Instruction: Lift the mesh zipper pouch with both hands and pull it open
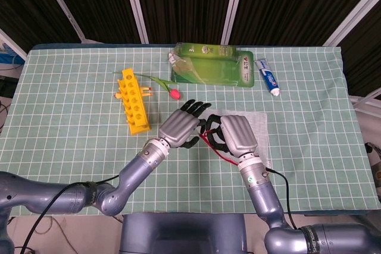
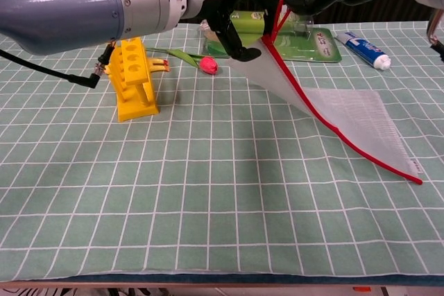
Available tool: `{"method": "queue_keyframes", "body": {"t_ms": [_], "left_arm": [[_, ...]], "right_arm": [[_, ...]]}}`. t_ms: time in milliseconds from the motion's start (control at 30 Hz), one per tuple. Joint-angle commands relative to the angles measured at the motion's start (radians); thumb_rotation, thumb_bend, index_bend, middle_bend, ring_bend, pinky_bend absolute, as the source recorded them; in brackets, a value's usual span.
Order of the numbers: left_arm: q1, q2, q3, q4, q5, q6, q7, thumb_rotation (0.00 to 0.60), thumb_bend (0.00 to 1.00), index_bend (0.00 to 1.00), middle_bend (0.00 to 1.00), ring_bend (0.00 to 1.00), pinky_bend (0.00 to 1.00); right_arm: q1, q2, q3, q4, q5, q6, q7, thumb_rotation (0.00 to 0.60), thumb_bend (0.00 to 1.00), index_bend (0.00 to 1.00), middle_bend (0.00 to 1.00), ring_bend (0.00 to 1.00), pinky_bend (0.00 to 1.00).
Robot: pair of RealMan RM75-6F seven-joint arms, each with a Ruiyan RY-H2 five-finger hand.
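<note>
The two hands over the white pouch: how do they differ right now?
The right hand holds the mesh pouch up by its red-edged corner, while the left hand only has its fingertips at that corner. The right hand's fingers curl under; the left hand's dark fingers stretch out towards the right hand. Both hands hover above the green mat, close together.

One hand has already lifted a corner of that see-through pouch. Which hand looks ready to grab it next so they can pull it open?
Probably the left hand. The right hand already holds the mesh pouch up by its red-edged corner, far end on the table. The left sits right beside that raised corner, fingers reaching toward it, holding nothing.
</note>
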State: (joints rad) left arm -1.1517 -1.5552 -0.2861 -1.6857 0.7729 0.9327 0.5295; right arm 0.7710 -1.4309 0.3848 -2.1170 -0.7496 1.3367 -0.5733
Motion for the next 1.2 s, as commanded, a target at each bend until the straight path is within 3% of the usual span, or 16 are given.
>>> {"method": "queue_keyframes", "body": {"t_ms": [33, 1200], "left_arm": [[-0.001, -0.003, 0.000, 0.002, 0.002, 0.007, -0.004, 0.600, 0.39, 0.50, 0.05, 0.00, 0.00], [0.009, -0.040, -0.010, 0.017, 0.050, 0.068, -0.061, 0.600, 0.42, 0.59, 0.08, 0.00, 0.00]], "right_arm": [[-0.001, 0.004, -0.003, 0.001, 0.001, -0.002, 0.007, 0.600, 0.61, 0.70, 1.00, 1.00, 0.98], [-0.022, 0.023, -0.054, -0.018, -0.021, 0.035, 0.042, 0.600, 0.61, 0.71, 1.00, 1.00, 0.98]]}}
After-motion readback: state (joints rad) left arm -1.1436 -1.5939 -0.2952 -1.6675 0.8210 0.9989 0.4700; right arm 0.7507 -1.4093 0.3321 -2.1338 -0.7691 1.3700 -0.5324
